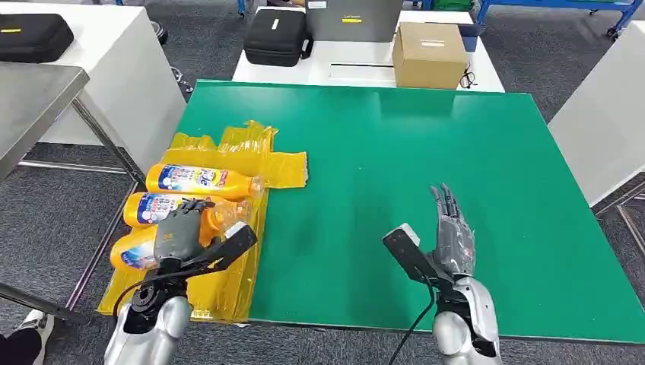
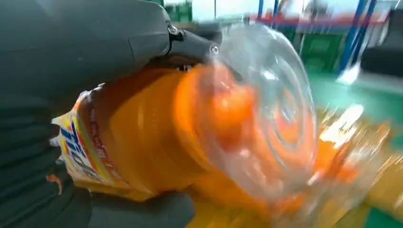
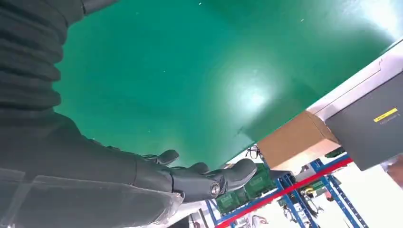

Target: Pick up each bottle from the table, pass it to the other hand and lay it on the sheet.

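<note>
Two orange bottles lie side by side on a yellow sheet [image 1: 228, 148] at the left edge of the green table [image 1: 426, 152]: a far bottle and a near bottle [image 1: 131, 255]. My left hand [image 1: 179, 232] holds a third one above the sheet. In the left wrist view, the left hand [image 2: 71, 47] is wrapped around an orange bottle [image 2: 190, 133] with a clear neck end. My right hand [image 1: 454, 236] hovers over bare green table near the front edge, fingers straight and apart, holding nothing. The right wrist view shows that hand [image 3: 119, 175] the same way.
Behind the green table a white table carries a cardboard box [image 1: 428, 53], a black case [image 1: 278, 36] and a grey device [image 1: 354, 19]. A metal table [image 1: 30, 91] stands at the left and a white table [image 1: 608, 114] at the right.
</note>
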